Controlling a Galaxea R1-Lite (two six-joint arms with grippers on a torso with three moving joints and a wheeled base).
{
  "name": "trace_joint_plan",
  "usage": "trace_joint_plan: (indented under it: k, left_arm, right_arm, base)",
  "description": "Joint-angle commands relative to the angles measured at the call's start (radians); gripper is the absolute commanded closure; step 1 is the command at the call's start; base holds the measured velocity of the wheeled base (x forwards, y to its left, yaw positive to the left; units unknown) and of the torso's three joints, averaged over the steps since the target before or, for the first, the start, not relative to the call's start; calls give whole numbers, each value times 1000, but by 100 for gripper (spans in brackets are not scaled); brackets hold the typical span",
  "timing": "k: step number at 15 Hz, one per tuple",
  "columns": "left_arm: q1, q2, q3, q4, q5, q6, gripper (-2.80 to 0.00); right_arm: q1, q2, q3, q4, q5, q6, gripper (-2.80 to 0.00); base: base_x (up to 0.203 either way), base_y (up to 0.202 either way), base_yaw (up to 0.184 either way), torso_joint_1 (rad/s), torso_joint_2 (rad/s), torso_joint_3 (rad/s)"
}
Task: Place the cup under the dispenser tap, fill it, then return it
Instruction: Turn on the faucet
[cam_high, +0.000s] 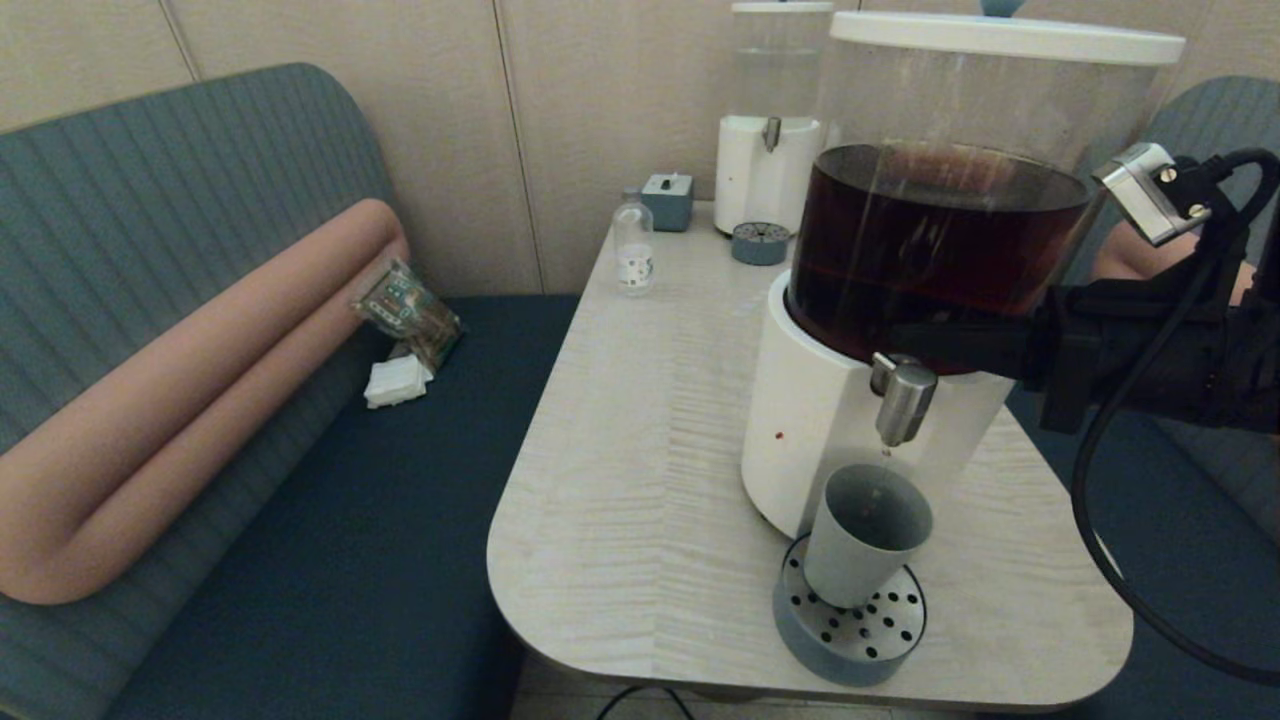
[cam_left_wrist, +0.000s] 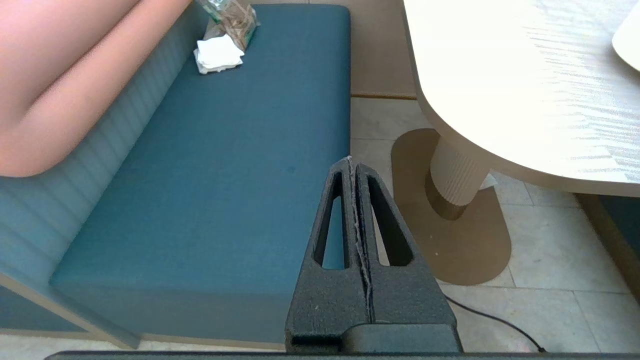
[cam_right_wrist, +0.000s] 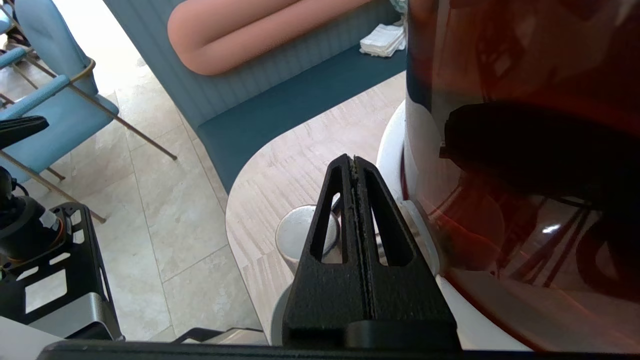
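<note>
Beige wall panels back a pale wood-grain counter (cam_high: 640, 420) w/ rounded corners, flanked by a teal booth seat (cam_high: 330, 560) carrying a long pink bolster (cam_high: 190, 400), a snack packet (cam_high: 408, 312) and folded white napkins (cam_high: 397, 381).

On the counter's near right stands the big dispenser (cam_high: 900, 300): white base, clear tank approx half full of dark brown liquid, white lid. Its brushed-steel dispenser tap (cam_high: 903, 397) juts from the base front. The cup (cam_high: 864, 534), grey-blue and handle-less, sits directly below the tap on a round perforated drip tray (cam_high: 850, 625), leaning a bit toward the base. How much liquid is inside the cup can't be told.

Right pincer (cam_right_wrist: 354, 161) is up beside the tank, over the cup; fingers pressed together, gripping nothing. In the head view the right arm reaches in from the right at tank-base level, just above and behind the tap; whether it touches the tap lever isn't clear.

Left pincer (cam_left_wrist: 351, 162) hangs off the counter's edge, over the seat and the tiled floor (cam_left_wrist: 525, 260), near the counter pedestal (cam_left_wrist: 452, 175); fingers fully closed, empty.

At the far end: a second, smaller white dispenser (cam_high: 770, 150) w/ clear liquid, a small grey drip tray (cam_high: 760, 243) in front of it, a small clear bottle w/ white label (cam_high: 633, 245), and a small blue-grey box (cam_high: 667, 200).
</note>
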Motion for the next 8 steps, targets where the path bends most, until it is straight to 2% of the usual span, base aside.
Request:
trace_joint_plan:
  k: [1,6,8]
  left_arm:
    - [0,0,0,-1,0,-1,0]
    - [0,0,0,0,0,-1,0]
    - [0,0,0,-1,0,-1,0]
  right_arm:
    - [0,-16,-1,-2,4,1,0]
    - [-8,-80,8,2,2,7,0]
    - [-43,-110,18,12,2,9,0]
  base:
    - [0,0,0,0,0,0]
    - [0,0,0,0,0,0]
    - [0,0,0,0,0,0]
